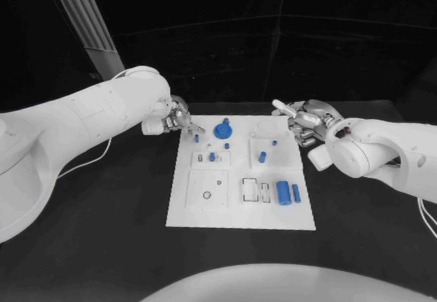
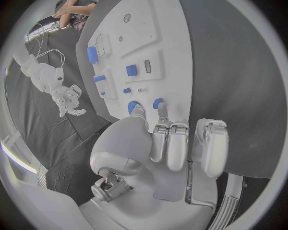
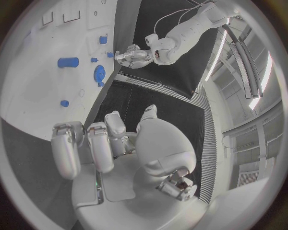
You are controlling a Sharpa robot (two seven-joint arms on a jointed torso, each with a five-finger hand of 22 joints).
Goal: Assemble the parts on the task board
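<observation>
The white task board (image 1: 239, 208) lies in the middle of the black table. My left hand (image 1: 170, 117) is at its far left corner, and its fingertips (image 2: 162, 114) are apart, close to a small blue peg (image 1: 196, 130) (image 2: 158, 102) that stands on the board. A blue gear (image 1: 222, 130) (image 2: 132, 106) stands right beside that peg. My right hand (image 1: 306, 122) hovers at the board's far right edge with its fingers (image 3: 99, 143) apart, holding nothing. The left hand (image 3: 134, 54) also shows in the right wrist view, near the gear (image 3: 99, 74).
Two blue cylinders (image 1: 287, 191) lie side by side near the board's right edge. Another blue piece (image 1: 262, 156) and a short peg (image 1: 211, 156) stand mid-board. A white square plate (image 1: 207, 187) sits on the board's left half. Black table surrounds the board.
</observation>
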